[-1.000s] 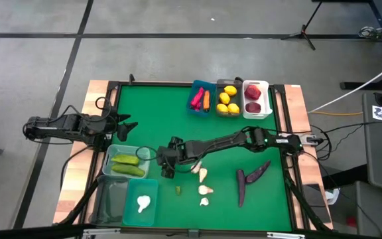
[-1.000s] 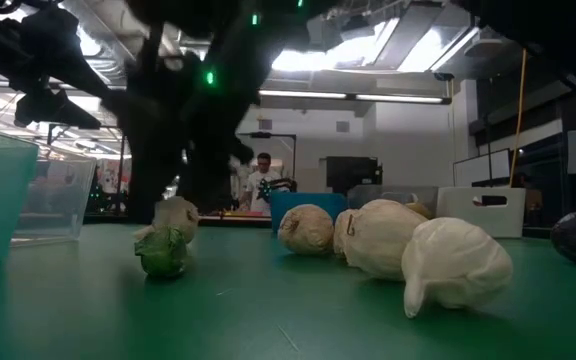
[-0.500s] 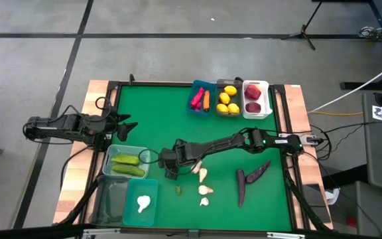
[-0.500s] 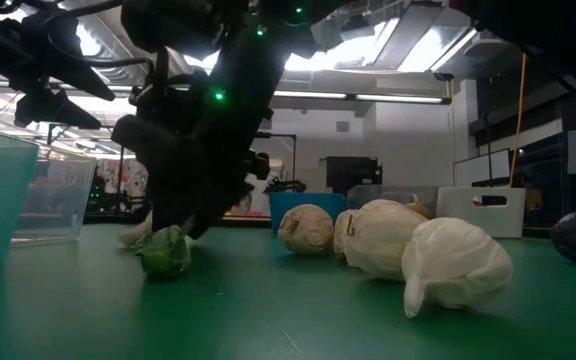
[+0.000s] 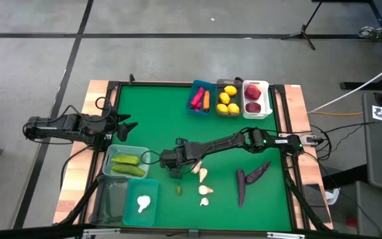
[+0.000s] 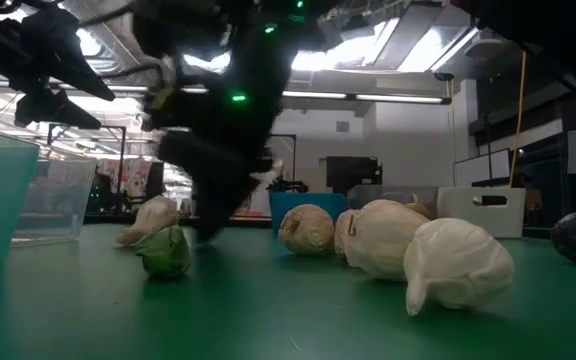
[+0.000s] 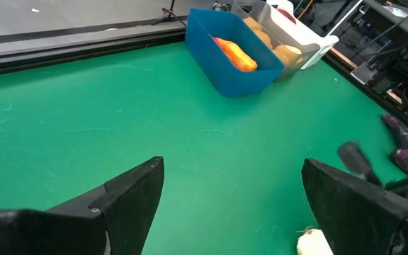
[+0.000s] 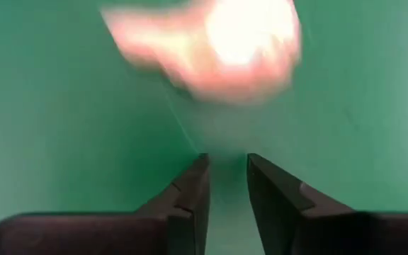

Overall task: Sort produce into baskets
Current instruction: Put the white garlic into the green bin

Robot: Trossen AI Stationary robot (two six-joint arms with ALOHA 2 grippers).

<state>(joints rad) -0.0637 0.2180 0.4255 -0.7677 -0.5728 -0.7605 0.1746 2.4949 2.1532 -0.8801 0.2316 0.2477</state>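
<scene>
My right gripper (image 8: 227,157) hangs low over the green mat (image 5: 158,119) near its middle, part open, with nothing between its fingers. A white garlic bulb (image 8: 211,46) lies on its side on the mat just beyond the fingertips, beside the gripper (image 6: 208,228) in the low view. A small green piece (image 6: 165,252) lies in front of the bulb (image 6: 151,217). More garlic (image 5: 203,175) lies loose to the right, with two eggplants (image 5: 251,178) past it. My left gripper (image 7: 232,205) waits open above the table's left edge (image 5: 126,126).
Blue basket (image 5: 200,98) with pepper and carrot, lemon basket (image 5: 228,99) and white apple basket (image 5: 256,99) stand at the far edge. Near left stand a pale basket with cucumbers (image 5: 126,163), a dark clear basket (image 5: 110,196) and a teal one (image 5: 143,199) holding garlic.
My right gripper has come down at the garlic bulb next to the green piece, then shifted a little toward the table's right. The bulb has tipped over and slid slightly toward the left; it lies on its side on the mat.
</scene>
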